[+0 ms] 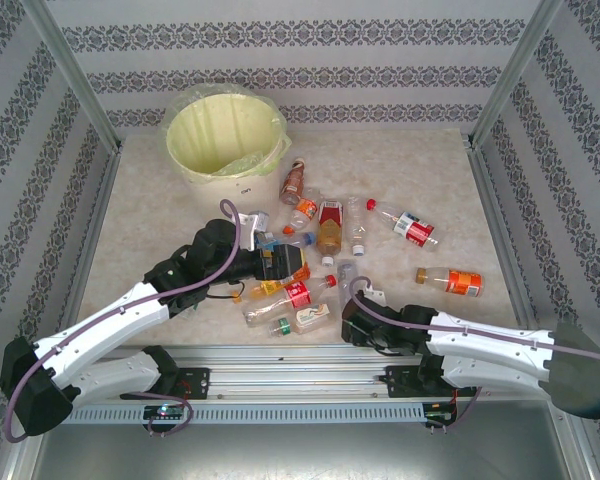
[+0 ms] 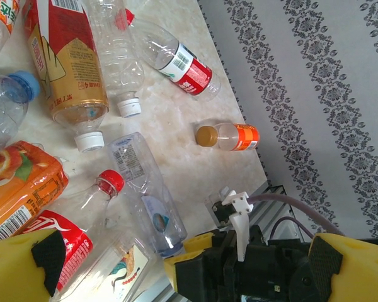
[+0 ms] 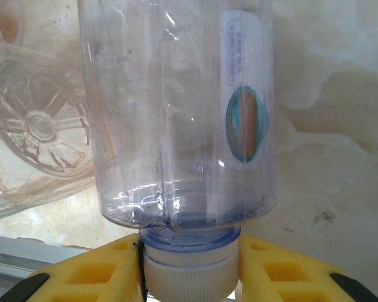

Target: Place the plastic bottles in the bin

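Right gripper (image 3: 190, 272) pinches clear bottle (image 3: 176, 113) at cap: lift straight, avoid swing, carry to bin (image 1: 206, 178). Left gripper (image 2: 189, 267) spread, empty.

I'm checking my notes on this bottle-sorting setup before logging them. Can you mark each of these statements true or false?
1. The pale yellow round plastic bin stands upright at the far left of the table. True.
2. The left end effector is clamped shut on a bottle. False: its yellow fingers stand wide apart, so it is open.
3. The right end effector is closed on the white cap of a clear plastic bottle. True.
4. The small orange-labelled plastic bottle lies inside the bin. False: it lies on its side on the table, to the right and apart from the other bottles.
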`<state>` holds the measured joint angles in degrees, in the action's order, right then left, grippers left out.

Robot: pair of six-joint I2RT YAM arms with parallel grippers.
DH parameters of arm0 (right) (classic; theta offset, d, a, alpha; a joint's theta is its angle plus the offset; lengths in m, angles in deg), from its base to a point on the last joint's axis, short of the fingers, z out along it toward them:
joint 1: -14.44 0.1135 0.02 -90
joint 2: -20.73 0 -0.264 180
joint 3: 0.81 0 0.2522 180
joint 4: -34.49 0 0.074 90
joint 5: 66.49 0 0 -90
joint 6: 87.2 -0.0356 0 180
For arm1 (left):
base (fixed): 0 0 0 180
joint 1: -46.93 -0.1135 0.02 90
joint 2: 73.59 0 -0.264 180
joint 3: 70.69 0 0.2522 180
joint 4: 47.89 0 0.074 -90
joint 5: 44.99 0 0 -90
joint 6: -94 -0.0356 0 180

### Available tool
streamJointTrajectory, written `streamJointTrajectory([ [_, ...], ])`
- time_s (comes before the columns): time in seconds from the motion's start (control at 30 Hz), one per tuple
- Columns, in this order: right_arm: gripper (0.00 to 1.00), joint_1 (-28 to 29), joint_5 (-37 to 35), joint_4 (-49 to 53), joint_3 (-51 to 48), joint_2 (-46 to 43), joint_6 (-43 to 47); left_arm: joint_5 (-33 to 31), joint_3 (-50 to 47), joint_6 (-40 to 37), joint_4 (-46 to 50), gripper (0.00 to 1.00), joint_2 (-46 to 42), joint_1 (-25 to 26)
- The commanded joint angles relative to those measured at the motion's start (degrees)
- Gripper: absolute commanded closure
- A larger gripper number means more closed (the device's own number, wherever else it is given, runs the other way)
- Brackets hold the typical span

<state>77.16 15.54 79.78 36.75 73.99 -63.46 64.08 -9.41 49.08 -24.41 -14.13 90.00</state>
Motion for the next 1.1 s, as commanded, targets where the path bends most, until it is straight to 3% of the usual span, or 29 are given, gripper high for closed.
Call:
streamJointTrajectory([
  [0.0, 0.63, -1.3, -2.2, 4.5, 0.8, -2.5, 0.0, -0.8, 2.4, -0.7, -0.5, 0.0, 0.5, 1.1],
  [0.43, 0.65, -7.9, -0.4, 10.4, 11.0, -7.6, 11.5, 0.5, 3.6, 1.7, -4.7, 0.0, 4.7, 2.6],
  [0.7, 0.67, -8.3, 3.5, 8.5, 17.0, -4.4, 15.6, 4.5, 1.5, 8.2, -17.7, 0.0, 9.5, 3.0],
  [1.07, 0.69, -8.3, 8.1, 5.9, 22.0, -4.0, 19.0, 3.7, 1.7, 12.3, -21.0, 0.0, 13.6, 3.0],
])
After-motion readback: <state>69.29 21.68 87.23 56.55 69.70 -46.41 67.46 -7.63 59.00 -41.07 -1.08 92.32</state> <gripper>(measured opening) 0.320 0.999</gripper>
